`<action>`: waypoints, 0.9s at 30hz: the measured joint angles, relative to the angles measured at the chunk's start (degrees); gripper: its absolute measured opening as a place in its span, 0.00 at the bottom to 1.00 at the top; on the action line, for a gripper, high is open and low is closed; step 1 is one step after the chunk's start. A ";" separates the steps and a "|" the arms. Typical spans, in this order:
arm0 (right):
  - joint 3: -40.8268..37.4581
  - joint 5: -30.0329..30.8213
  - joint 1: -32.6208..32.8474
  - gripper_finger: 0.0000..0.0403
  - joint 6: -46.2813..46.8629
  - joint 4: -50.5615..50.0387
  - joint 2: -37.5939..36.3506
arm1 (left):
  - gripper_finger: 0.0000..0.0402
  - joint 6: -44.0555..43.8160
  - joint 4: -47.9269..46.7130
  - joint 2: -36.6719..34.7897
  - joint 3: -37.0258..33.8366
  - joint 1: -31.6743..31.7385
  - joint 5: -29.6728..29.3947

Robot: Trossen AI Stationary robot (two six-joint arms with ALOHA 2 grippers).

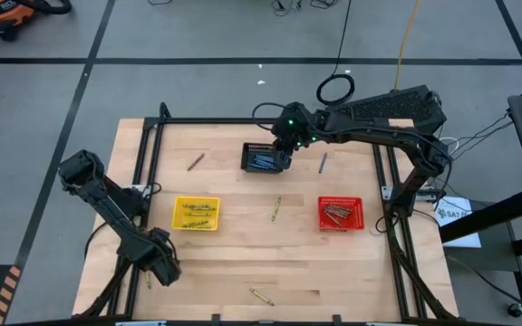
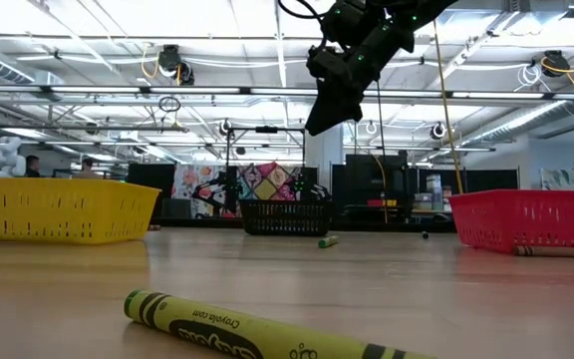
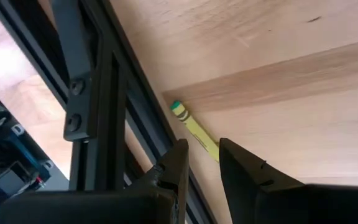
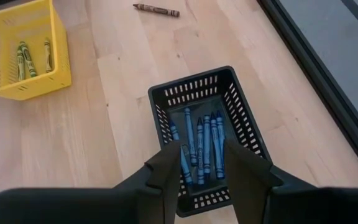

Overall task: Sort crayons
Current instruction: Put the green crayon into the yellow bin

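My left gripper (image 1: 159, 264) is at the table's near left, pointing steeply down, open. A yellow crayon (image 3: 194, 129) lies flat on the wood beside the black frame rail (image 3: 98, 93), and its near end is below my fingertips (image 3: 202, 167). My right gripper (image 4: 205, 169) hangs open above the black basket (image 4: 241, 127) of blue crayons (image 4: 201, 146) at the far middle, nothing between its fingers. Loose crayons lie on the table: brown (image 1: 195, 162), blue (image 1: 323, 163), yellow-olive (image 1: 276, 208) and yellow (image 1: 261, 296).
The yellow basket (image 1: 196, 213) holds yellow-green crayons, and the red basket (image 1: 341, 213) holds brown-red ones. A black frame rail (image 1: 140, 181) runs along the table's left side, close to my left gripper. Loose yellow crayons lie on the wood between the baskets and the near edge.
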 joint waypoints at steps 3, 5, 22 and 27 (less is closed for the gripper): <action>0.00 -0.02 0.00 0.27 0.01 0.02 0.00 | 0.20 0.20 0.36 0.47 0.00 0.00 0.31; 0.00 -0.02 0.00 0.27 0.02 0.00 0.02 | 0.20 0.22 1.09 1.42 0.00 -0.14 1.31; 0.00 -0.02 0.02 0.27 0.02 0.02 0.02 | 0.20 1.88 4.41 6.80 0.00 -0.37 3.06; 0.00 -0.17 0.04 0.27 0.02 0.04 0.02 | 0.18 3.72 4.36 6.80 0.00 -1.24 3.68</action>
